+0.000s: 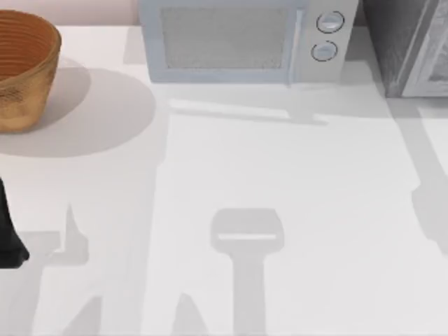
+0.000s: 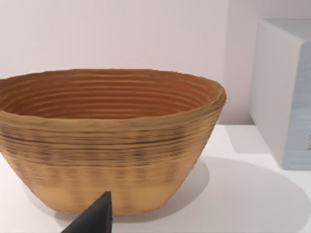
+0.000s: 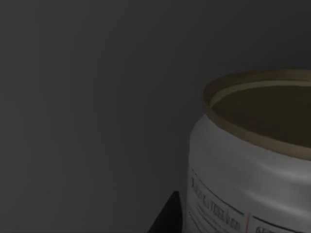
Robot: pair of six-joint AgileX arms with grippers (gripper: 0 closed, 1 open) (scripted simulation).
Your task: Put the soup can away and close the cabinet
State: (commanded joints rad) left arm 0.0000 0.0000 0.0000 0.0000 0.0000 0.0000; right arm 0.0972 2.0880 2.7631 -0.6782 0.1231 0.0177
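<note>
- Table (image 1: 294,210): white surface, with the microwave (image 1: 238,42) at the back centre.
- Cabinet (image 1: 402,42): dark speckled unit at the back right corner, its lighter door (image 1: 434,63) swung outward.
- Basket (image 1: 21,70): woven, back left.
- Left arm (image 1: 8,238): parked at the left edge; finger state cannot be told.
- Soup can (image 3: 252,165): upright against a dim grey surface, judged to be inside the cabinet.
- Right gripper (image 3: 167,218): a dark fingertip sits beside the can; grip state cannot be told.
- Risk: withdrawing while touching the can could tip it, blocking the door.

Microwave (image 1: 241,42) sits at table (image 1: 280,175) back centre; basket (image 1: 21,70) well left of it, cabinet (image 1: 409,45) just right of it.
</note>
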